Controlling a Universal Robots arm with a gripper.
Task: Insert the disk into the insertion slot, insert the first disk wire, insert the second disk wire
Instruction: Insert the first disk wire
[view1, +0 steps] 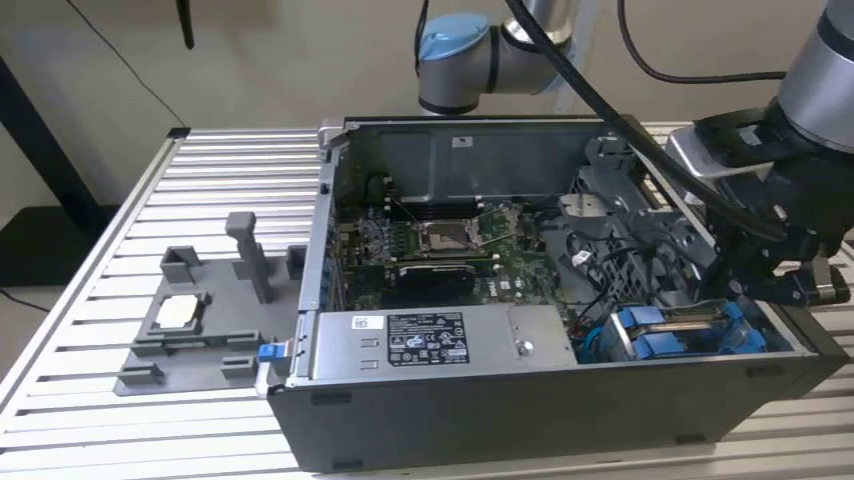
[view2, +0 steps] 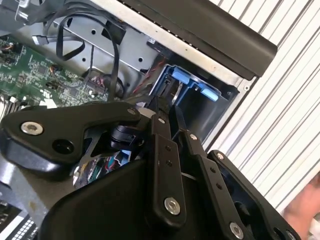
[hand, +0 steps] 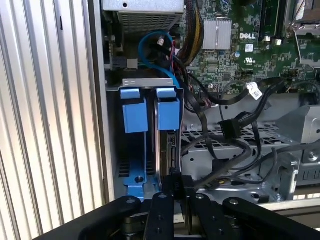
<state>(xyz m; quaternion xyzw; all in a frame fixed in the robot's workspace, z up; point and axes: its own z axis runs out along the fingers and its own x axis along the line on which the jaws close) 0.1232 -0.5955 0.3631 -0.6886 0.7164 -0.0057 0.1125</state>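
Since the disk (hand: 166, 145) already stands on edge inside the insertion slot (hand: 168, 109), I read the work as being at the wire stage. The slot is in the near corner of the open case (view1: 534, 410), at the exterior view's right, with blue plastic guides on it. The neighbouring bay beside it looks unfilled.

I have the claw (hand: 175, 194) hanging straight over the disk's exposed edge. The arm reaches in from the exterior view's right, so the links clear the case wall. Fingers are drawn almost together, pinching a small black plug (hand: 176, 181) whose black lead runs off toward the drive cage. I take that for a disk wire, but can't tell first from second. The plug is touching or just off the disk's connector edge, and I can't tell if it's seated. The narrow pinch makes sense: the plug is thin and the guides leave little room either side.

Both wrist views agree on fingertips close together, pointing into the slot.

Other black wires (hand: 225, 132) lie loose over the cage beside the slot, near the claw but apart from it. The green motherboard (view1: 447, 240) is well apart, mid-case. The case lies on its side on the slatted counter (view1: 227, 170), which is why the slot opens upward. A grey fixture (view1: 200, 330) sits beside the case at the exterior view's left, untouched.
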